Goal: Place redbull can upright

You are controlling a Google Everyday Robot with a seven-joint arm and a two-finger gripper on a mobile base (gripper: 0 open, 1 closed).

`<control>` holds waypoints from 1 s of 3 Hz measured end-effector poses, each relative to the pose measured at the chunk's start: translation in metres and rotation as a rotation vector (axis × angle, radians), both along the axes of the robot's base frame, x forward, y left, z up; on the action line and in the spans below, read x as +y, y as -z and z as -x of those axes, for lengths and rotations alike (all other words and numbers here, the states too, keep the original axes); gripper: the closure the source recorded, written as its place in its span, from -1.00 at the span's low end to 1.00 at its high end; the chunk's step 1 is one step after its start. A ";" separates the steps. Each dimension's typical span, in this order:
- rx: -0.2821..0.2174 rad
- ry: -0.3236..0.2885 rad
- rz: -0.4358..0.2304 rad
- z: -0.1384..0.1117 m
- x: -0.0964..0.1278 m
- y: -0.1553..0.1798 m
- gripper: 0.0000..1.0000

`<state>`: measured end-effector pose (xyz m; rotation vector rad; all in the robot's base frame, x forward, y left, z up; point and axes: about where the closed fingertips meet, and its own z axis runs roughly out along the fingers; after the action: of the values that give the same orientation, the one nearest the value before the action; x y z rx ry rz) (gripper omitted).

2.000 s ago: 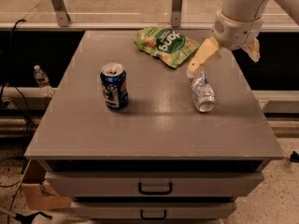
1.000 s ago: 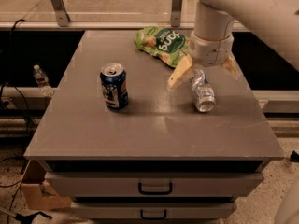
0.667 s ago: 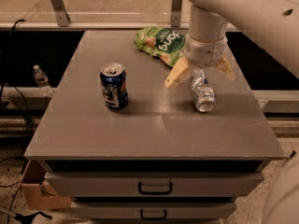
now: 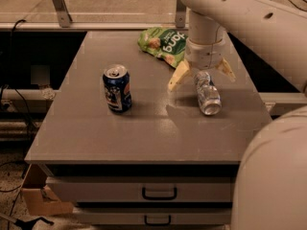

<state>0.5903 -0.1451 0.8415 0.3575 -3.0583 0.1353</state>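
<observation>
Redbull can (image 4: 207,94) lay on its side well right of the upright blue can (image 4: 117,87), with the gripper (image 4: 202,74) straddling its far end, fingers (image 4: 178,76) spread wide and gripping nothing.

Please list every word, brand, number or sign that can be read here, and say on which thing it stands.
Green snack bag: large white letters, upside down; I cannot read them with certainty.
Dark-blue can: label cannot be read.
Redbull can, lying on its side below the open gripper: markings too faint to read.
No other text shows.
</observation>
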 end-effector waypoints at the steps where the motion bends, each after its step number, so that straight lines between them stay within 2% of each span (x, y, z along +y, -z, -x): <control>1: 0.009 0.018 0.025 -0.009 -0.005 0.009 -0.67; 3: -0.009 0.030 0.039 -0.018 -0.009 0.006 0.26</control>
<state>0.6086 -0.1541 0.8359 0.3096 -3.0636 0.1948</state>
